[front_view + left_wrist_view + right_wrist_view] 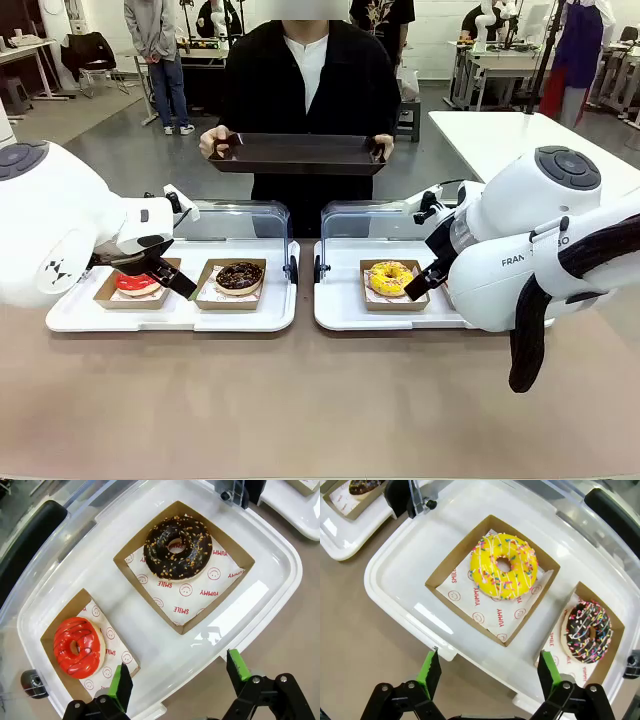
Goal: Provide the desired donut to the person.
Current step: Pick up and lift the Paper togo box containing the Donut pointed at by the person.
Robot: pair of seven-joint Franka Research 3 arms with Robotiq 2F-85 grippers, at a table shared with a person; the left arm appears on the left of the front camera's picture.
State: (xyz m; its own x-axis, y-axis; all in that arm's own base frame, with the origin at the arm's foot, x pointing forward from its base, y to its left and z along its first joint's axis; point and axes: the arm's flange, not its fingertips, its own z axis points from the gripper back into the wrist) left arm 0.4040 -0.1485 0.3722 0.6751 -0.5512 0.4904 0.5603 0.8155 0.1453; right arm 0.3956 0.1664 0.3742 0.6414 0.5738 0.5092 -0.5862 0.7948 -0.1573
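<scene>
Table (300, 410): brown top, bare along the robot's edge.

Left gripper (179, 674): jaws apart, nothing between them. It hangs over the near rim of the left tray (180, 316). One green pad sits above the corner of the box holding the red donut (77, 647). No contact with box or donut can be made out.

Right gripper (488, 674): jaws apart, nothing between them. It hangs over the near rim of the right tray (338, 312), in front of the yellow donut (504, 566).

Left tray, white plastic: two open brown cardboard boxes (235, 562), each lined with printed paper. The red donut, with darker red stripes, lies in the box at the robot's left. The chocolate donut with nuts (178, 546) lies in the box beside it, nearer the table's middle.

Right tray, white plastic, just beside the left tray with a narrow gap between them: the yellow donut, striped white with coloured sprinkles, lies in its box nearer the middle. The chocolate donut with coloured sprinkles (588, 630) lies in the next box along.

Lids (235, 222): clear plastic, standing raised along the far edge of each white tray.

Person (305, 85): stands at the far side of the table, facing the robot. Both hands (214, 141) hold a dark tray (297, 156) level at waist height, above and behind the lids. All four donuts lie in their boxes, well apart from that dark tray.
</scene>
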